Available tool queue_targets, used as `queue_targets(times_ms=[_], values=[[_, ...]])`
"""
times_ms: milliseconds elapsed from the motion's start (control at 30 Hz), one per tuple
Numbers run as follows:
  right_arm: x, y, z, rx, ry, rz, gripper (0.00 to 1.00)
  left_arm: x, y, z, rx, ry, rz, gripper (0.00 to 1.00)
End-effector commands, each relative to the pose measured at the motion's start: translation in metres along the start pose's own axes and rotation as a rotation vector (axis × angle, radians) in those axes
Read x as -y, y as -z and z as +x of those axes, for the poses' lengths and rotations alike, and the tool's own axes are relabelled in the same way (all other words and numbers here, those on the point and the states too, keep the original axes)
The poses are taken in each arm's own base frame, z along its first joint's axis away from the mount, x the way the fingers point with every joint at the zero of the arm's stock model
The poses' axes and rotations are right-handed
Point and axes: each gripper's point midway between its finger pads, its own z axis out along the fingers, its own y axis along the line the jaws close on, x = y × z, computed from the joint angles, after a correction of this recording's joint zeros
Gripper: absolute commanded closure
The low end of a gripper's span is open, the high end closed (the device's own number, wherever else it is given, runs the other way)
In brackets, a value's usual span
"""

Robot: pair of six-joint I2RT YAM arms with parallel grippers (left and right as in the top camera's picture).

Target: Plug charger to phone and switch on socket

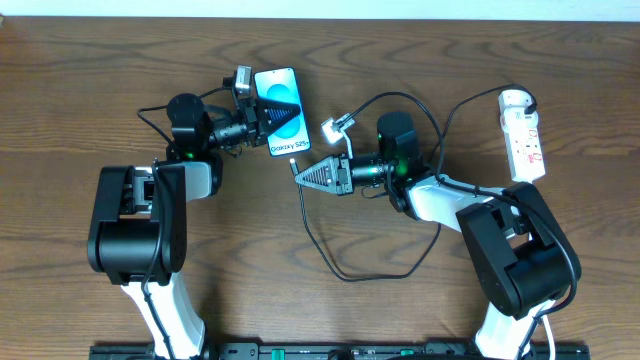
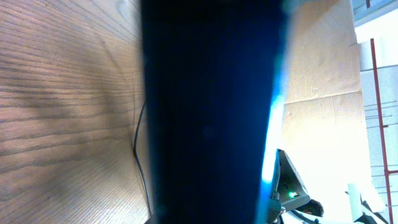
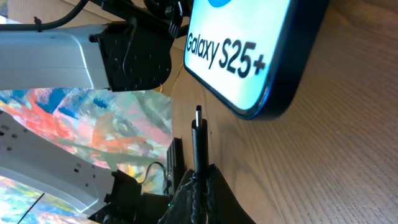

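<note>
At the left of the overhead view, the left tool (image 1: pixel 258 118) is clamped on the phone (image 1: pixel 279 110), which sits just above centre with its screen up and its lower edge pointing toward the middle of the frame. The grip looks meant to brace the phone so that a push into its port won't shift it in mid-air. In the left wrist view the phone's dark body fills the middle of the frame.

Just right of that, at centre, the right tool (image 1: pixel 297 172) is closed on the charger (image 1: pixel 340 265) right behind its connector. The tip sticks out ahead of the fingers, aimed at the phone's lower edge, near it but not yet in. The right wrist view shows the tip a little short of that edge and off to one side, so I judge it needs lining up first.

The cable loops down across the lower centre, then up toward the socket (image 1: pixel 523 135) at the upper right. The socket lies untouched, its switch apparently still to be pressed.
</note>
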Motion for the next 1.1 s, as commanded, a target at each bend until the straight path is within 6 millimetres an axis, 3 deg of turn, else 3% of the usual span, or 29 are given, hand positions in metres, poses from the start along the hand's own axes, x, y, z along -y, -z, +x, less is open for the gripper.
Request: queue_targets(times_ms=[0, 533, 733, 1067], values=[[0.005, -0.003, 0.002, 0.001, -0.015, 0.011, 0.99, 0.010, -0.001, -0.004, -0.009, -0.057, 0.016, 0.93], [0.005, -0.003, -0.005, 0.031, -0.023, 0.019, 0.99, 0.010, -0.001, -0.004, -0.009, -0.057, 0.016, 0.93], [0.016, -0.005, -0.001, 0.028, -0.100, 0.017, 0.99, 0.010, -0.001, -0.005, -0.001, -0.057, 0.015, 0.93], [-0.001, -0.005, -0.010, 0.038, -0.067, -0.061, 0.99, 0.009, -0.001, -0.008, 0.014, -0.058, 0.012, 0.93]])
